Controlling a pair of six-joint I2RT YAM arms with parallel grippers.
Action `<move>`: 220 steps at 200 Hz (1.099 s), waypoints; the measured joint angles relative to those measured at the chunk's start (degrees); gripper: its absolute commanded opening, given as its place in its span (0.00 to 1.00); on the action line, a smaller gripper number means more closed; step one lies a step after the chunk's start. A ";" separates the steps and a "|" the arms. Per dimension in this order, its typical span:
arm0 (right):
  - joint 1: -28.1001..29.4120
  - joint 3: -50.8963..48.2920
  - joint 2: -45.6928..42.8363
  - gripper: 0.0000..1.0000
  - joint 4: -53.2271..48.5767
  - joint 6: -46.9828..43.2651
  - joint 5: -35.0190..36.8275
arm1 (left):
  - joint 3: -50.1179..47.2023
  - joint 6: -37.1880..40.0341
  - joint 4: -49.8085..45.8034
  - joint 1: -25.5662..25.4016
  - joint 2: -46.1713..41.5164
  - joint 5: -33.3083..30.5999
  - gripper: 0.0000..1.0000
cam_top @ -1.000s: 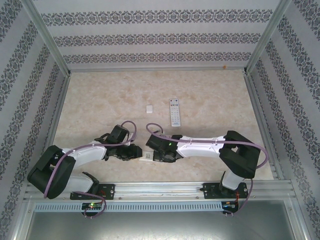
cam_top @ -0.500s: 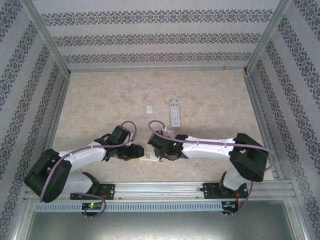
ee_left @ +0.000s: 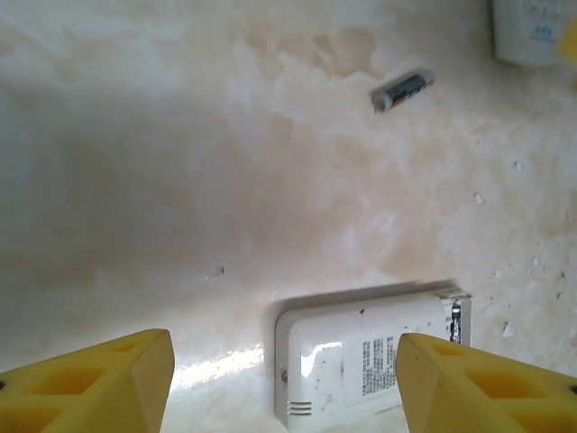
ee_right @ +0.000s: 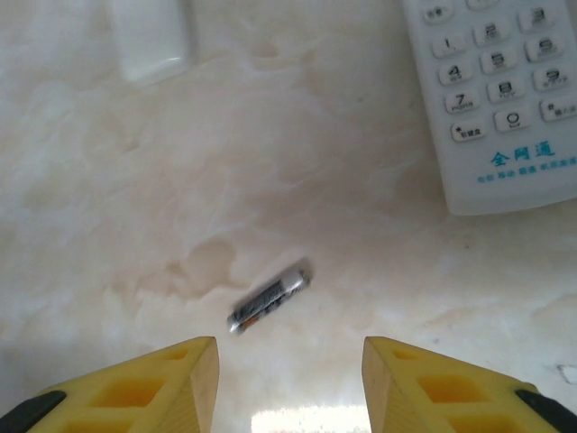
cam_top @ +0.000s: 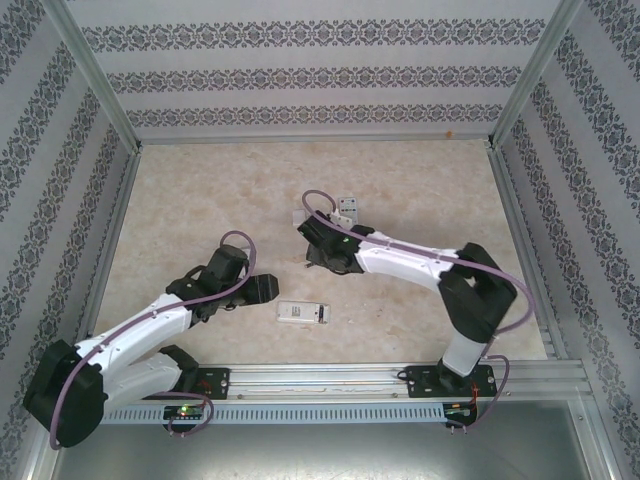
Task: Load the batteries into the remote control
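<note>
Both partly open, the left gripper (ee_left: pixel 284 379) and right gripper (ee_right: pixel 290 374) let go of the remote (ee_left: pixel 361 356); a battery (ee_right: pixel 269 299) to grab sits just ahead of the right

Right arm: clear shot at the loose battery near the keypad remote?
Probably yes: the battery lies on bare table just ahead of the open right hand, nothing between them.
</note>
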 measured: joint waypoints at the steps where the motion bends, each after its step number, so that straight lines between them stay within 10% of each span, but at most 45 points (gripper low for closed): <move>1: -0.09 0.28 0.46 0.46 -0.11 0.42 0.00 | 0.04 0.07 -0.02 0.00 -0.02 -0.07 0.69; 68: -0.92 8.04 13.44 0.40 -0.98 8.22 -2.23 | 0.90 4.09 -2.38 0.00 -0.26 -2.95 0.73; 131: -1.38 8.74 14.38 0.14 -3.87 11.65 -2.58 | 0.90 4.90 -2.67 0.00 -0.26 -3.58 0.74; 220: 0.87 0.85 0.28 0.09 -2.34 8.07 0.44 | 0.87 5.07 -2.43 0.00 -0.09 -3.02 0.75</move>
